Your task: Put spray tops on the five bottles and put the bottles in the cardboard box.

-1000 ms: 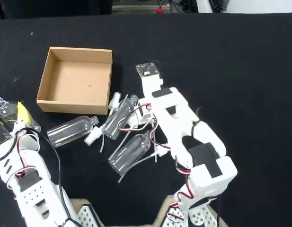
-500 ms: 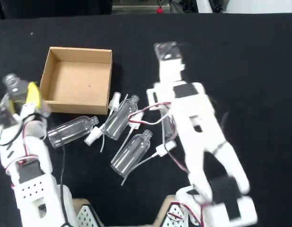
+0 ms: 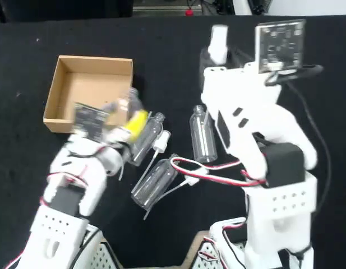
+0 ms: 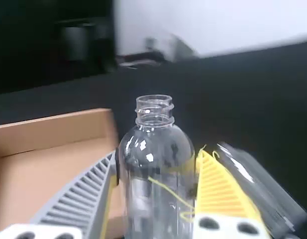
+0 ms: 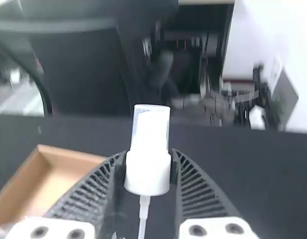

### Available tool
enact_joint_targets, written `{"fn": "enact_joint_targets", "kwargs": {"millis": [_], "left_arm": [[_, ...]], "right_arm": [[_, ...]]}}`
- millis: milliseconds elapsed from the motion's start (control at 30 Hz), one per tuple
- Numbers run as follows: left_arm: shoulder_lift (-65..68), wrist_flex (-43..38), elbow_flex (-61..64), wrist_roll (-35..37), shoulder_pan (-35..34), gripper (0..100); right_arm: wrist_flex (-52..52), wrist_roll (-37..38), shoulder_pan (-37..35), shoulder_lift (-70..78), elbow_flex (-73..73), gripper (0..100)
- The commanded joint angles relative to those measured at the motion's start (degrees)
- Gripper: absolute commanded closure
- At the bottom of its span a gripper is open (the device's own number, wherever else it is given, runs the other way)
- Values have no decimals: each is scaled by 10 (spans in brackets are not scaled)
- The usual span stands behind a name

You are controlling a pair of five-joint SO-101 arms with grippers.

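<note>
So that top meets neck, my left pincer [image 4: 155, 162] pinches a capless bottle [image 4: 154, 144] upright, my right pincer [image 5: 148, 167] a spray top [image 5: 149, 149], tube down.

Glossy clear plastic bottle [image 4: 153, 164] — matt cardboard box [image 3: 94, 87] (smooth paper face).

Lighting: bright and even. Shadows merge into the black table [image 3: 161, 39]. Small glints mark the clear bottle [image 4: 153, 154]. The white spray top [image 5: 148, 169] and the white wall [image 4: 218, 20] appear washed out.
</note>
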Motion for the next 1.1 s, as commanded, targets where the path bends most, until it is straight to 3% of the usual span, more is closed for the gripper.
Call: {"fn": "enact_joint_targets", "kwargs": {"millis": [0, 133, 333, 567, 700, 1067], "left_arm": [[-9, -84, 36, -18, 75, 836], [-9, -131, 77, -13, 80, 836], [-27, -132, 87, -12, 86, 836], [-200, -98, 154, -12, 80, 836], [-306, -72, 197, -12, 80, 836], [-303, -73, 210, -12, 84, 837]], "right_arm": [[3, -25, -17, 4, -71, 939], [-2, -45, -60, 27, -124, 939], [-33, -41, -114, 91, -156, 939], [-65, -43, -117, 128, -158, 939], [-67, -41, -153, 130, -159, 939], [-84, -41, -184, 133, -149, 939]]}}
